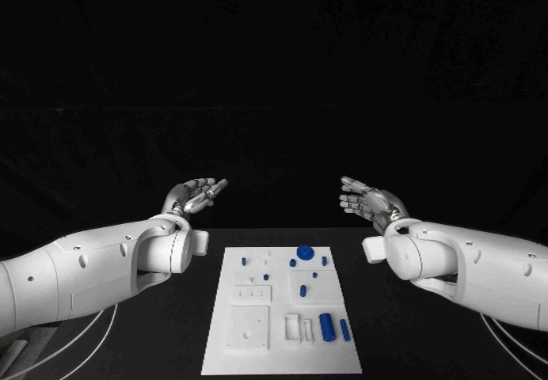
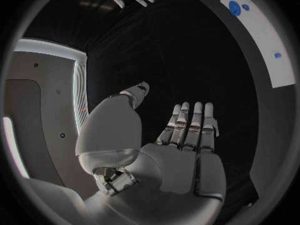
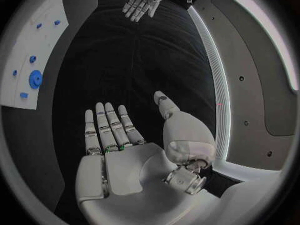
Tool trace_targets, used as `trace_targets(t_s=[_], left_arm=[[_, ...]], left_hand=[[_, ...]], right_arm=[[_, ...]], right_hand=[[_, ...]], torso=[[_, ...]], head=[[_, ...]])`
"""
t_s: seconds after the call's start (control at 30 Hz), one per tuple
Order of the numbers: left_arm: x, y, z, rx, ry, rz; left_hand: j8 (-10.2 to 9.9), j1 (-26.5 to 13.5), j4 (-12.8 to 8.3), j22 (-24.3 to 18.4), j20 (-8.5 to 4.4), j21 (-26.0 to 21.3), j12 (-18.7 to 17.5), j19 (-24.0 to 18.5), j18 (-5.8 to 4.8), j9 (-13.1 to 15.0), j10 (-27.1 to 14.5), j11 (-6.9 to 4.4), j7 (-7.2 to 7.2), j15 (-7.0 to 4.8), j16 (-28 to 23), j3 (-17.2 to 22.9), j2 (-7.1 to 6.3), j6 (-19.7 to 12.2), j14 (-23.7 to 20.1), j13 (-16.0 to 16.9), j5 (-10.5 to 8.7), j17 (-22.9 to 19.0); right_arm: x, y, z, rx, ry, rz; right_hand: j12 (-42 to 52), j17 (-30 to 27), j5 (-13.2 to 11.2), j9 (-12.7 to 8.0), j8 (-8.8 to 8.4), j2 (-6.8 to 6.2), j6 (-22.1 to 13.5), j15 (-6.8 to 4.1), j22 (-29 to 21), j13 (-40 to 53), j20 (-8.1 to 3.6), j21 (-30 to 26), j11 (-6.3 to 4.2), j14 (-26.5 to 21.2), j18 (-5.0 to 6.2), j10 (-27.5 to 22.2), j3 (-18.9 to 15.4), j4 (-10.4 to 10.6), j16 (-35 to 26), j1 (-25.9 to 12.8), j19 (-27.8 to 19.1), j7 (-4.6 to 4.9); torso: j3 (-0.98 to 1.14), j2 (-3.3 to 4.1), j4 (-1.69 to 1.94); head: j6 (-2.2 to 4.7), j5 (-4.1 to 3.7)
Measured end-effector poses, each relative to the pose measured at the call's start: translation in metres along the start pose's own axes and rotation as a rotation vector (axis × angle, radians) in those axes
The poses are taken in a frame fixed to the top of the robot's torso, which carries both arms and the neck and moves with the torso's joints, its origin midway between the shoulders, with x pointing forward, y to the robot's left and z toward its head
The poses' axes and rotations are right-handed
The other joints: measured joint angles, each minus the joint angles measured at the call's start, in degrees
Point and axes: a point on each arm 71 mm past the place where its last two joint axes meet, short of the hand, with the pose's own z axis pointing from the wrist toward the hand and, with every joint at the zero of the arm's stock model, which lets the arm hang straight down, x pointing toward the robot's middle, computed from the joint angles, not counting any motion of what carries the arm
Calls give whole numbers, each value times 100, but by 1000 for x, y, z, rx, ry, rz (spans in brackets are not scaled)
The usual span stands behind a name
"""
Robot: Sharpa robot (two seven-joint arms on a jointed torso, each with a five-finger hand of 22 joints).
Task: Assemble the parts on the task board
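My left hand (image 1: 194,194) is raised above the far end of the black worktop (image 1: 400,332), palm turned inward, fingers close together and slightly bent, holding nothing. My right hand (image 1: 367,202) mirrors it on the other side, also holding nothing. Both are well apart from the task board (image 1: 282,352), the flat white rectangular plate that lies lengthwise on the worktop between my two arms.

On the board's far end sits a round blue disc (image 1: 306,252), with small blue pegs (image 1: 266,277) scattered near it. One more short blue piece (image 1: 302,290) stands about the middle. At the near right corner lie two blue cylinders (image 1: 327,326) side by side, next to some open white rectangular boxes. The left side of the board carries square raised white panels (image 1: 248,328) with tiny holes; their detail is too fine for me to make out.

From my left wrist I see my smooth grey palm (image 2: 178,160), the fingers (image 2: 197,122) close together and the thumb (image 2: 134,92) standing off. A strip of the board (image 2: 275,60) with blue spots curves past, cut off at the rim.
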Motion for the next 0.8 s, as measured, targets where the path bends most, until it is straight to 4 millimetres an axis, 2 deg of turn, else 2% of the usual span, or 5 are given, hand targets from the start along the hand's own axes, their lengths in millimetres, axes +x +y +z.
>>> trace_targets(t_s=[0.1,0.47,0.53,0.67,0.8], left_arm=[[-2,-1,3,-17,7,0],[1,2,4,-56,36,-14],[1,3,4,-58,39,-15],[1,3,4,-52,49,-12],[-1,2,2,-41,62,-7]], left_hand=[[65,229,31,122,22,67,32,64,0,98,135,19,31,29,64,90,-41,77,102,15,0,104],[65,241,31,129,21,97,33,62,0,111,149,32,32,28,67,90,-30,76,100,16,0,124],[65,293,55,129,12,136,54,71,0,114,200,83,76,53,121,66,23,119,190,28,0,146],[201,425,-21,129,-126,332,227,404,0,156,579,237,188,88,356,-82,154,353,608,97,0,224],[354,666,-223,129,-306,580,495,1010,49,174,1219,343,227,88,679,-290,334,818,1332,199,21,292]], right_arm=[[-6,4,5,41,39,-5],[-16,3,19,109,109,-73],[-15,3,20,106,118,-96],[-14,4,25,78,126,-181],[-15,7,32,36,127,-293]], right_hand=[[0,33,0,31,29,-20,52,3,164,7,18,24,22,62,-1,61,50,-50,29,105,60,9],[22,100,-147,66,95,-117,147,82,589,12,45,23,98,183,0,231,266,-410,97,705,259,20],[22,113,-236,68,114,-172,201,74,630,18,57,45,90,237,89,301,346,-466,131,875,308,23],[61,140,-357,86,184,-293,335,125,676,31,47,60,123,410,91,475,579,-502,208,1188,482,26],[158,188,-407,105,282,-400,570,159,685,52,37,130,152,722,253,751,862,-524,345,1461,783,49]], torso=[[0,1,0],[-13,25,18],[-16,29,23],[-22,32,25],[-26,41,23]], head=[[0,0],[-38,14],[-38,14],[-35,8],[-34,15]])
